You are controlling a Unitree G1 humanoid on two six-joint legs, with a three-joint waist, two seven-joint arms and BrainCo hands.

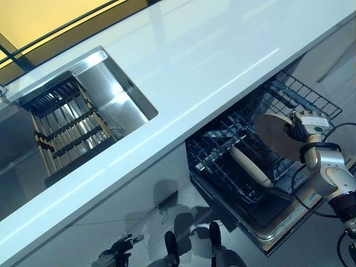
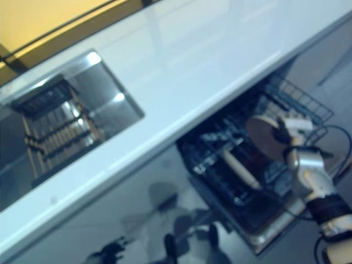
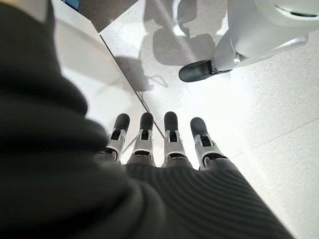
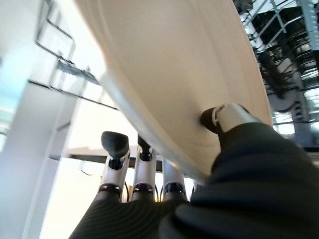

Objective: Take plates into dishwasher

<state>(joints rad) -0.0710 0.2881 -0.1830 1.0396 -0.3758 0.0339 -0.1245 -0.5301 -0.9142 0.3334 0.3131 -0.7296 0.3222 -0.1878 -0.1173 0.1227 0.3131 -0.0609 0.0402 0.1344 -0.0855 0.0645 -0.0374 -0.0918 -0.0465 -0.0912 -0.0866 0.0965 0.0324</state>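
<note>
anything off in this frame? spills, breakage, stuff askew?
Nothing stands out. The right hand pinches a plate over the open dishwasher rack, where another plate already stands on edge. The left hand hangs idle by the floor.

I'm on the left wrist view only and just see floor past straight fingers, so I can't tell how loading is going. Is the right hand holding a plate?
Observer: Yes. The right hand pinches a beige plate, thumb on one face, fingers behind the other.
Operator: Where is it relative to the dishwasher?
Observer: Above the pulled-out lower rack, held on edge, not yet seated.
Operator: Anything already in that rack?
Observer: One plate already stands on edge in the lower rack.
Operator: And my left hand?
Observer: The left hand hangs low beside the cabinet front, holding nothing.
</note>
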